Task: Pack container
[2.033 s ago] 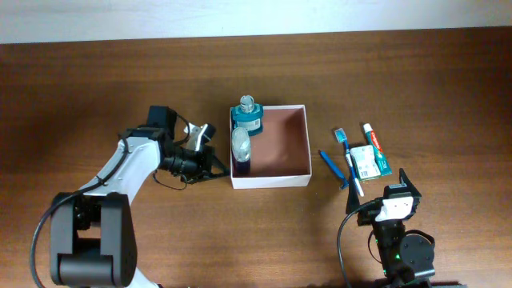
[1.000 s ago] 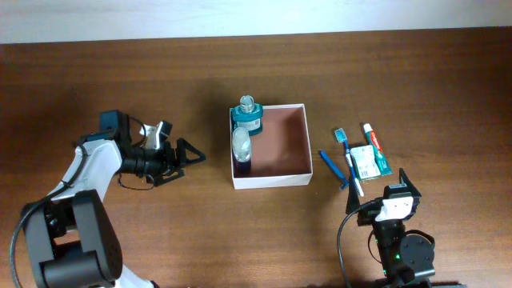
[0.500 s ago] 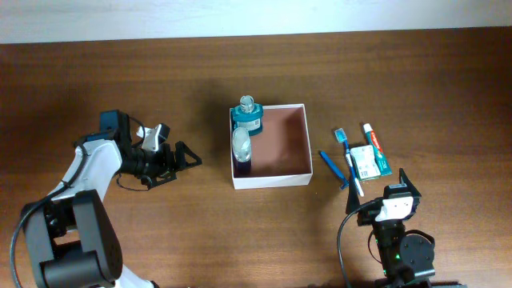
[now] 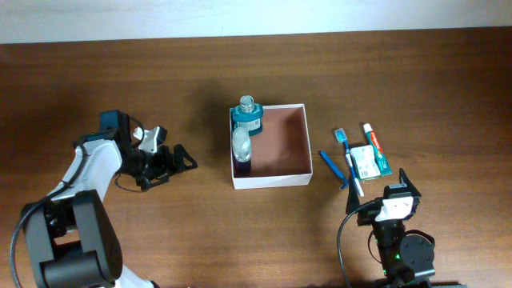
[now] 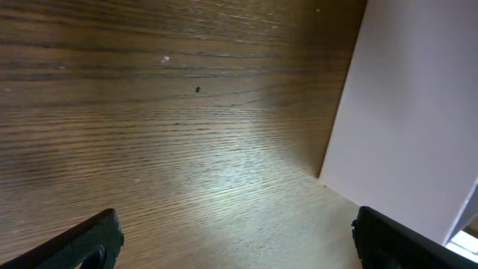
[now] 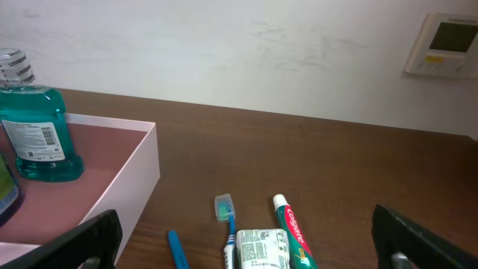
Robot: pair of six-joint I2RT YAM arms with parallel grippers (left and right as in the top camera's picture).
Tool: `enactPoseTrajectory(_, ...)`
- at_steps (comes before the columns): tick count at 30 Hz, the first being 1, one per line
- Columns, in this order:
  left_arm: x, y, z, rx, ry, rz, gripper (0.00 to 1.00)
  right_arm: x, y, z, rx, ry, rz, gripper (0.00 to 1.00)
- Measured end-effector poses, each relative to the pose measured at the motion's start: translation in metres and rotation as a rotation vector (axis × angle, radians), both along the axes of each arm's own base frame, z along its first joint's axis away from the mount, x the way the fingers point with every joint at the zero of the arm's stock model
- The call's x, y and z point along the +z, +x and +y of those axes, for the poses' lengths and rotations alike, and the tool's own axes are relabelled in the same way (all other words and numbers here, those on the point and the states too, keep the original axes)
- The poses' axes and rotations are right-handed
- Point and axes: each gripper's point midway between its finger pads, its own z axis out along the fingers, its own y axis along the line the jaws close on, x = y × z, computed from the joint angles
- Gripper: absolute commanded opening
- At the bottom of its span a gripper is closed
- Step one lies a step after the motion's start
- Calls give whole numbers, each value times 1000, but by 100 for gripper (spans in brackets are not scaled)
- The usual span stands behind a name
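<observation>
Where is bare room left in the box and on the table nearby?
The container is bare on its right side, beyond the mouthwash bottle and clear bottle at its left wall. The table in front is free. Crowded: right of it, toothbrush, toothpaste and packet lie close together.

The left gripper held its black fingers spread, its tips pointing at the square white-walled cardboard container with a reddish-brown inside, well apart from it. Along the wall nearest that gripper sat a teal mouthwash bottle and a clear bottle of dark liquid. Just ahead of the wide-spread right gripper lay a blue toothbrush and a red-and-white toothpaste tube.
</observation>
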Motion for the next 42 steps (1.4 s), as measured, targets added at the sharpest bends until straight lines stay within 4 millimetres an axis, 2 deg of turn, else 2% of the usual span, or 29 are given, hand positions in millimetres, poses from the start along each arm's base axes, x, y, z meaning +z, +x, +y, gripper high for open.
enactPoseTrajectory(11, -2, 0, 2, 1, 16, 3, 100, 0, 0, 1, 3, 0, 0, 98)
enactPoseTrajectory(15, -2, 0, 2, 0, 16, 2, 100, 1, -1, 8, 47, 4, -4, 99)
enactPoseTrajectory(18, -2, 0, 2, 0, 17, 3, 99, 12, -2, 18, 107, 11, -45, 98)
enactPoseTrajectory(21, -2, 0, 3, 0, 18, 2, 99, 10, -7, 24, 141, 9, 17, 98)
enactPoseTrajectory(22, -2, 0, 3, 1, 20, 3, 99, 13, -9, 24, 147, 8, 38, 98)
enactPoseTrajectory(24, -2, 0, 3, 0, 24, 3, 99, 38, -16, 25, 156, 8, 60, 98)
enactPoseTrajectory(25, -2, 0, 3, 0, 23, 3, 99, 58, -20, 25, 159, 8, 55, 99)
enactPoseTrajectory(28, -2, -1, 3, 1, 24, 4, 99, 91, -32, 25, 164, 21, 153, 98)
enactPoseTrajectory(32, -2, 0, 4, 0, 24, 4, 99, 108, -44, 25, 162, 34, 369, 98)
enactPoseTrajectory(38, -3, -1, 4, 1, 27, 5, 99, 113, -38, 26, 146, 32, 661, 98)
enactPoseTrajectory(42, -3, -1, 4, 1, 27, 4, 99, 109, -18, 28, 139, 29, 757, 98)
